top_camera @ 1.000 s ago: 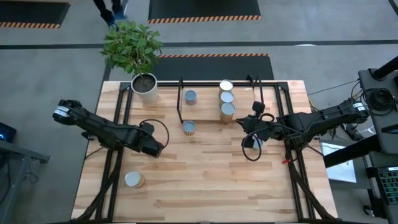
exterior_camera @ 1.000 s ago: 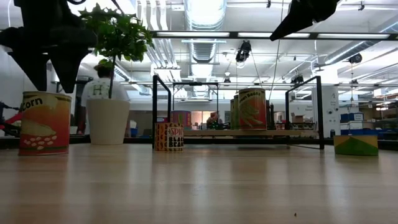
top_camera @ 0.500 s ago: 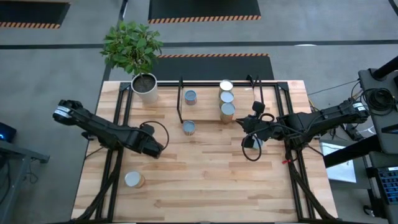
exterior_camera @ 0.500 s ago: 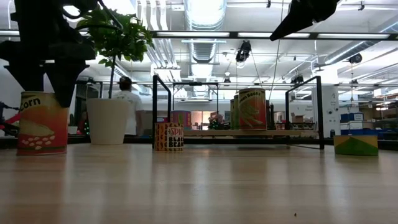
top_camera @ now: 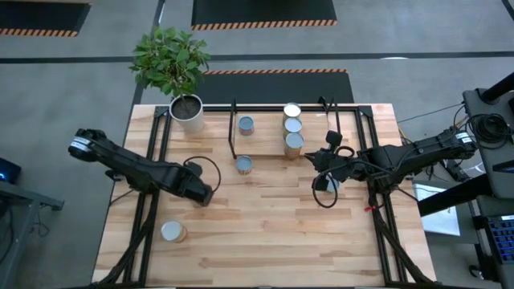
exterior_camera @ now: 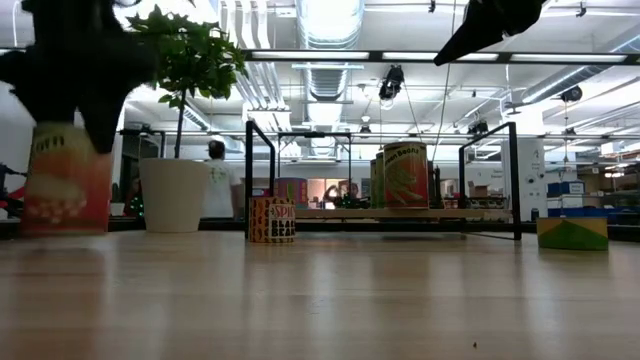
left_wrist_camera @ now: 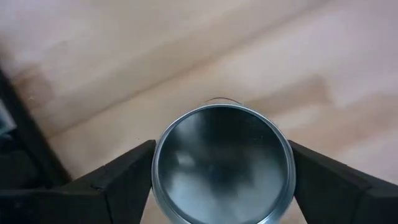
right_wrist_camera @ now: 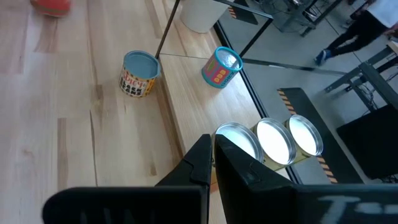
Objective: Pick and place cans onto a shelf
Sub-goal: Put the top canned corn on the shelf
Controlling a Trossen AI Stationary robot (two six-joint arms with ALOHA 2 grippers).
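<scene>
While the high view shows almost nothing new, the low view gives the change away: the held can [exterior_camera: 66, 180], which stood sharp on the counter [top_camera: 273, 233] half a second ago, now reads blurred and sits higher. We judge it has just left the wood.

- Left pincer [top_camera: 199, 193]: over the counter's left half, well short of the shelf [top_camera: 233, 128]. In the left wrist view its fingers [left_wrist_camera: 118, 180] press on both sides of the can's silvery top, so it is clamped on that can.
- Right pincer [right_wrist_camera: 212, 155]: waiting near the shelf's right end, fingers pressed together with nothing between them. No change there.
- Shelf load: three cans in a row [top_camera: 293, 126] and a single can [top_camera: 246, 124] farther left. Same as a second ago.
- Off the shelf: one can [top_camera: 243, 164] just in front of the rack, one loose can [top_camera: 173, 231] at the near left, and a green can [exterior_camera: 572, 232] on the right.

Meaning for the task: the grasp looks done and the carry is beginning. We expect the load to go up over the rack's front edge, toward the bare board between the single can and the row. Several cans remain on the counter, so the job is roughly half done.
</scene>
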